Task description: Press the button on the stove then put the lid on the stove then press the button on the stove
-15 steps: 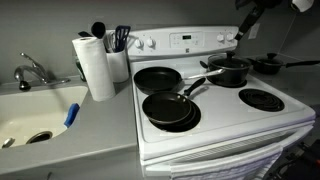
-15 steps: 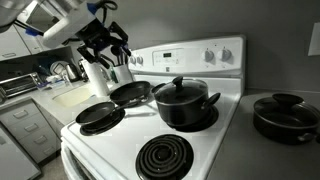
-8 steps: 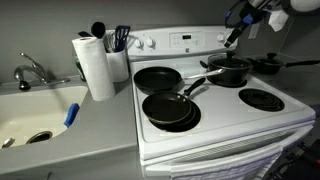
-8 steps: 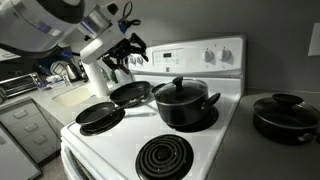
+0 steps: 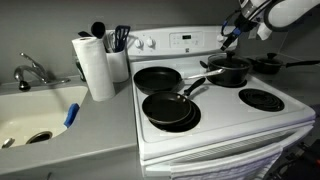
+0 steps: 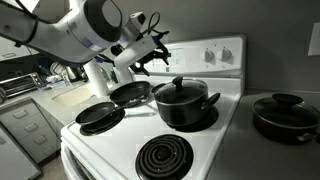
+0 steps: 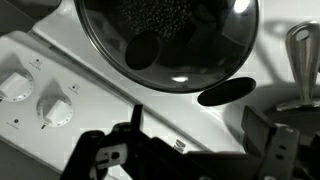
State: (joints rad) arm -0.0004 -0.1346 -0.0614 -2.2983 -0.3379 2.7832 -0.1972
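End effector [image 5: 230, 38] hovering beside stove [image 5: 205, 118] back panel [image 5: 180, 42], fingers apart, gripping nothing. Lid [image 6: 181, 88] sitting on black pot [image 6: 186, 108], rear burner. Guessing it's going for first button press. Next: lining fingertip up with button, pushing gently.

White stove [image 5: 225, 120]: two frying pans [image 5: 168, 110], pot [image 5: 228, 71]; counter [image 5: 100, 128]: towel roll [image 5: 97, 68].

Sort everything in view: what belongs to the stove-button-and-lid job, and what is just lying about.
Job: stove, lid, tool.

Lying about: pot under the lid, rear frying pan, front frying pan, paper towels, utensil holder, sink, side pot.
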